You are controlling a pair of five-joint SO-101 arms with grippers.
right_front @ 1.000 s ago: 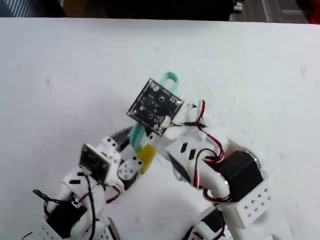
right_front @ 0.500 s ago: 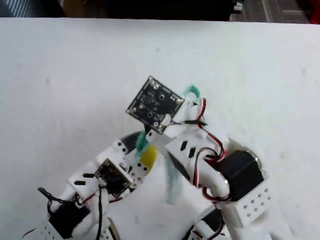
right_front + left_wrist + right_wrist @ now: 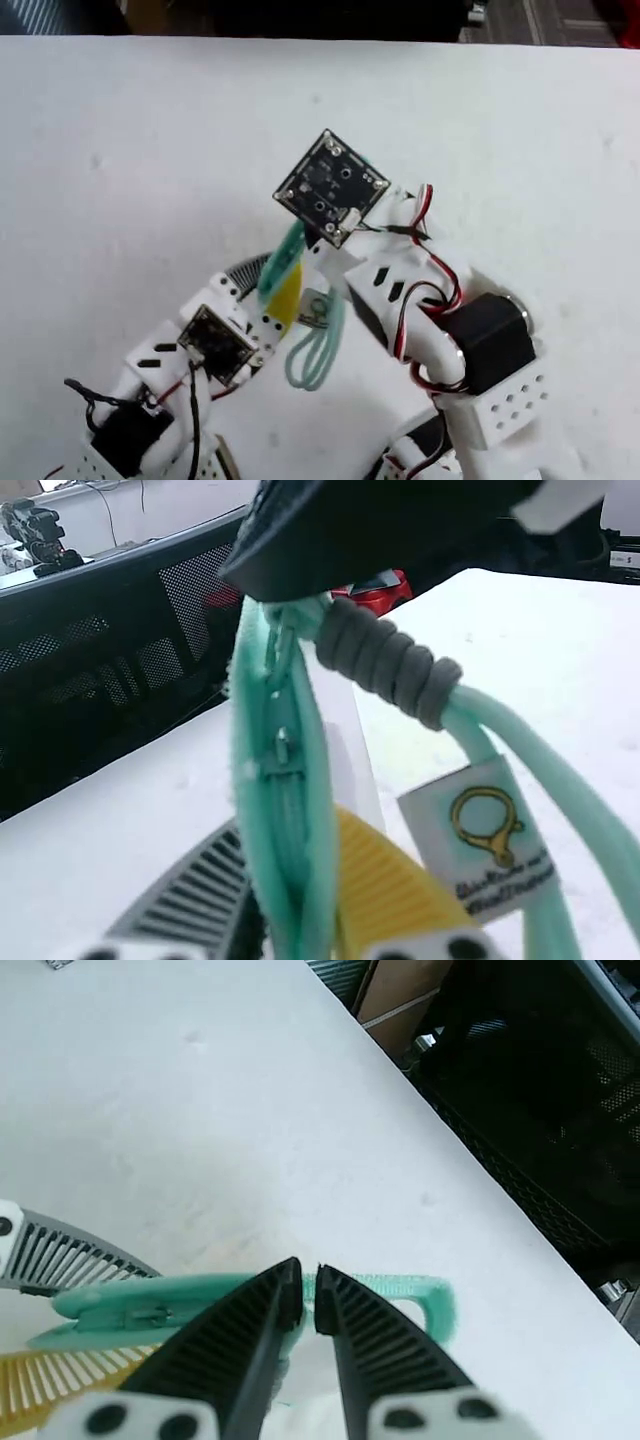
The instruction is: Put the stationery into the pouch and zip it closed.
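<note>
A mint-green pouch (image 3: 282, 780) stands edge-on between the grey finger (image 3: 185, 905) and the yellow finger (image 3: 395, 895) of my left gripper (image 3: 300, 925), which is shut on it. In the high view the pouch (image 3: 281, 255) is a thin green strip above the yellow finger (image 3: 286, 292). My right gripper (image 3: 308, 1298) has its black fingers pinched together at the pouch's zipper pull (image 3: 285, 630), where a grey knotted cord (image 3: 390, 665) joins. The mint cord loop (image 3: 312, 350) hangs down with a small tag (image 3: 492, 840). The inside of the pouch is hidden.
The white table (image 3: 150, 150) spreads wide on the far and left sides. Both arm bodies crowd the near edge, the right arm's base (image 3: 490, 370) at the lower right. A black mesh barrier (image 3: 540, 1110) runs beyond the table edge.
The right arm has shifted right and farther away, drawing along the pouch's top. The cord loop still hangs on the near side. The left arm turned slightly.
</note>
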